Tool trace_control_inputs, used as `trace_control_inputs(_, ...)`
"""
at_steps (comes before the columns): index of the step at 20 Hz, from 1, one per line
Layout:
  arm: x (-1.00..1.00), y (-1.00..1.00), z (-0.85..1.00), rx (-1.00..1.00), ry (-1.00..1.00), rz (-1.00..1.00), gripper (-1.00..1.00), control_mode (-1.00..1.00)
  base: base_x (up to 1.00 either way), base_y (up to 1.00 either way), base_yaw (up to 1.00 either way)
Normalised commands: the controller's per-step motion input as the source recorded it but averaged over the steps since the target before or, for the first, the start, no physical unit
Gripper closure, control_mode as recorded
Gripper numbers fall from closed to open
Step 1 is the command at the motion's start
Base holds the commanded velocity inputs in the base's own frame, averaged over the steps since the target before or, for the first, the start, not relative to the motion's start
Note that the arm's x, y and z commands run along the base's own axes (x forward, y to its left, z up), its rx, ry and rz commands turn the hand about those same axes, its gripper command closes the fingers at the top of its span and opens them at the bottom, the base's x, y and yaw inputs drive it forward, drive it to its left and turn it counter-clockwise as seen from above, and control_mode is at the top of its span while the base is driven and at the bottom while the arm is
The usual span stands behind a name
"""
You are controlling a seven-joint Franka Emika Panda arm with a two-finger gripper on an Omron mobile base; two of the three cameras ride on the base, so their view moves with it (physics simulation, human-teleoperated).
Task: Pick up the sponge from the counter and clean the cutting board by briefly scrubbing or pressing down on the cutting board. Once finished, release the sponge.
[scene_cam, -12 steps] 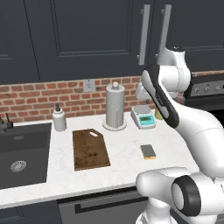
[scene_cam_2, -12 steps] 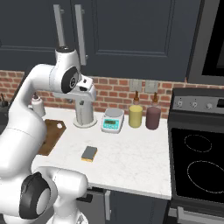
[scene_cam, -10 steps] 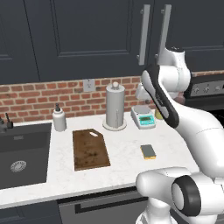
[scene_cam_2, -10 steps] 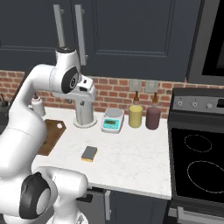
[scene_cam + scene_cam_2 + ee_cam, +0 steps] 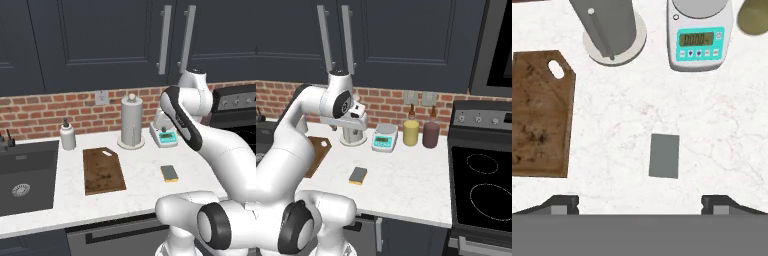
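Gripper [image 5: 640,202]: your fingers stand wide apart, holding nothing, high above the counter [image 5: 712,140].
Sponge [image 5: 664,155]: lies flat on the counter, dark side up, directly below you.
Cutting board [image 5: 537,112]: to the sponge's left, apart from it.
Scale [image 5: 700,37]: farther back, beside the paper towel holder [image 5: 609,27].

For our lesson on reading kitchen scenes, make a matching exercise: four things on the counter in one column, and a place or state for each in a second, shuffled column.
Things
1. sponge
2. cutting board
3. kitchen scale
4. yellow jar

Places or states
A. between the scale and the dark red jar
B. stained, nearest the sink
C. lying alone, untouched
D. beside the paper-towel holder, teal front

Pairs: 1-C, 2-B, 3-D, 4-A
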Motion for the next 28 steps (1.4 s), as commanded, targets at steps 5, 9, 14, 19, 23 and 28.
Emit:
trace_control_inputs(5,-0.02,0.00,-0.59,-0.05,0.05,0.00,-1.00,-1.00,0.00,0.00,0.00)
trace_control_inputs(9,0.00,-0.03,-0.49,-0.07,0.03,0.00,-1.00,-1.00,0.00,0.00,0.00)
trace_control_inputs(14,0.00,-0.07,-0.50,-0.01,0.03,0.01,-1.00,-1.00,0.00,0.00,0.00)
trace_control_inputs(19,0.00,-0.20,-0.37,0.00,0.00,0.00,-1.00,-1.00,0.00,0.00,0.00)
trace_control_inputs(23,0.00,-0.12,-0.38,0.00,0.00,0.00,-1.00,-1.00,0.00,0.00,0.00)
trace_control_inputs(28,0.03,-0.01,-0.27,0.00,0.00,0.00,-1.00,-1.00,0.00,0.00,0.00)
